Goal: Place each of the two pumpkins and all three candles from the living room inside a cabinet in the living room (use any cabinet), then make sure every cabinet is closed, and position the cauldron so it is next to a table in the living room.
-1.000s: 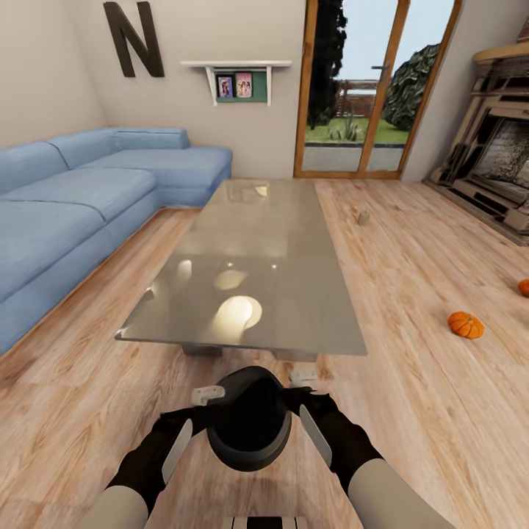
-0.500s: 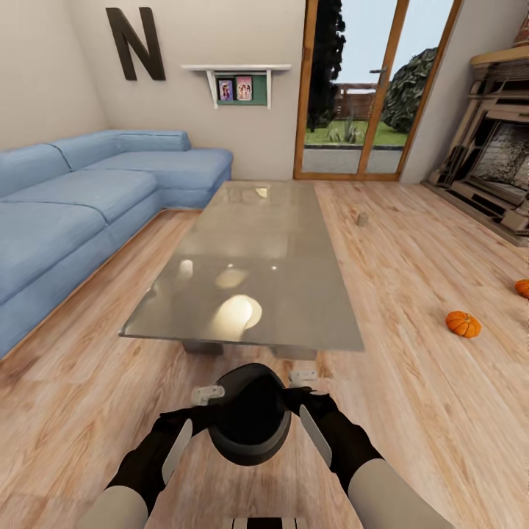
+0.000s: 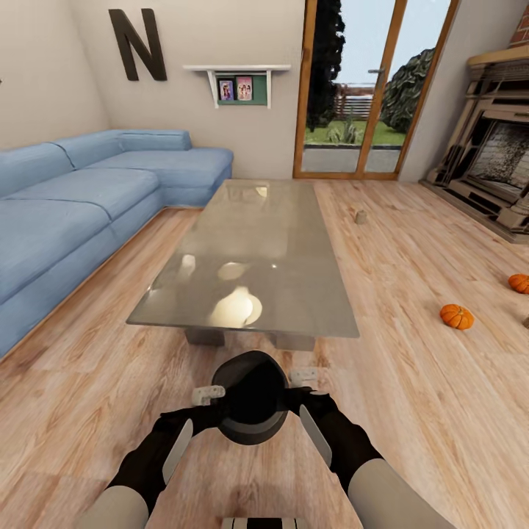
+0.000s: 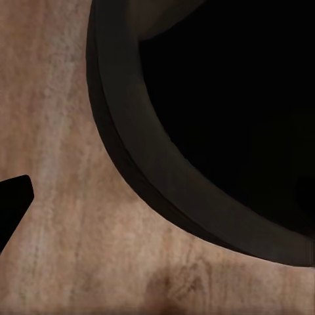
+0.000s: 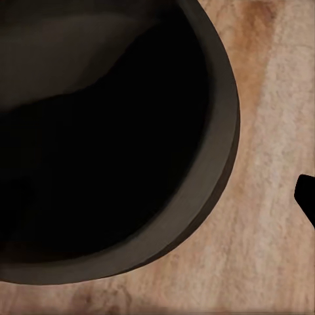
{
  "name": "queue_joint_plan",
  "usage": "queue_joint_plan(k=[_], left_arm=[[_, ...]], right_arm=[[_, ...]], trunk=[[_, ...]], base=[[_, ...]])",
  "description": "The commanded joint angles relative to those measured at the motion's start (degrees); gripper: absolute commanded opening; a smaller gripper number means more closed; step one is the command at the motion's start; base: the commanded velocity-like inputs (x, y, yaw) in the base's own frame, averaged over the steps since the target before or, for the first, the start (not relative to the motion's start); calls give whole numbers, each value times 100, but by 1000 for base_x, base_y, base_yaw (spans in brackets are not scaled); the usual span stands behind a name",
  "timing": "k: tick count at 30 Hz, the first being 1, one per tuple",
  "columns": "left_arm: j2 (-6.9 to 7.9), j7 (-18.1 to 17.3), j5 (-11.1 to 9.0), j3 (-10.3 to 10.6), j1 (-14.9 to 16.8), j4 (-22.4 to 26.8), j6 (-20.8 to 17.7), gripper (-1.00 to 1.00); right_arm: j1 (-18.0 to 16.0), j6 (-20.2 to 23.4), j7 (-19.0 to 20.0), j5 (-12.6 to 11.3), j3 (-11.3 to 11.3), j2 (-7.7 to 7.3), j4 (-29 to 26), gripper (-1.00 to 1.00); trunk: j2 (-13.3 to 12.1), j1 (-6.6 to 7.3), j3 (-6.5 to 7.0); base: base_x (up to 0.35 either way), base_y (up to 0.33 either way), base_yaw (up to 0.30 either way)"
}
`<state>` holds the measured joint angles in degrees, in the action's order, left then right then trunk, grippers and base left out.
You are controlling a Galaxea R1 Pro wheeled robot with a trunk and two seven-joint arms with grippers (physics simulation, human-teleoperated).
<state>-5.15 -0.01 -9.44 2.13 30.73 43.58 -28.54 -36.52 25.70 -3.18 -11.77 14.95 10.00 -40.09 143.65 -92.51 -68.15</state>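
The dark cauldron sits low over the plank floor, just in front of the near short edge of the grey table. My left gripper stands at its left rim and my right gripper at its right rim, both open. The wrist views show the cauldron's thick rim with one dark fingertip well outside it. Two orange pumpkins lie on the floor to the right. A small beige candle stands to the right of the table, near its far end. The cabinet is out of view.
A blue corner sofa runs along the left. Glazed wooden doors are at the back, and an ornate fireplace surround stands at the right. Open floor lies between the table and the pumpkins.
The whole view has shifted: table, pumpkins and cauldron all slid up and look farther. My arms kept their place in the picture, so the cauldron has drawn away from the grippers.
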Motion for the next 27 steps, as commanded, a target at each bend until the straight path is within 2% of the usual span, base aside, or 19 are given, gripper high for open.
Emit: queue_joint_plan(k=[1, 12, 17, 27], left_arm=[[1, 5, -40, 7, 2, 12, -29, 100], [-2, 1, -58, 9, 1, 187, -125, 100], [4, -6, -65, -23, 1, 194, -411, 100], [4, -7, -64, -37, 3, 195, -458, 100]], right_arm=[[-3, 23, -33, -51, 8, 0, -7, 100], [-3, 23, -33, -54, 8, 0, -7, 100], [-2, 23, -33, -54, 8, 0, -7, 100], [-1, 23, -33, -54, 8, 0, -7, 100]], trunk=[[2, 1, -5], [2, 1, -5], [-5, 14, 106], [-18, 40, 328]], base=[[-3, 0, 0], [0, 0, 0], [0, 0, 0], [0, 0, 0]])
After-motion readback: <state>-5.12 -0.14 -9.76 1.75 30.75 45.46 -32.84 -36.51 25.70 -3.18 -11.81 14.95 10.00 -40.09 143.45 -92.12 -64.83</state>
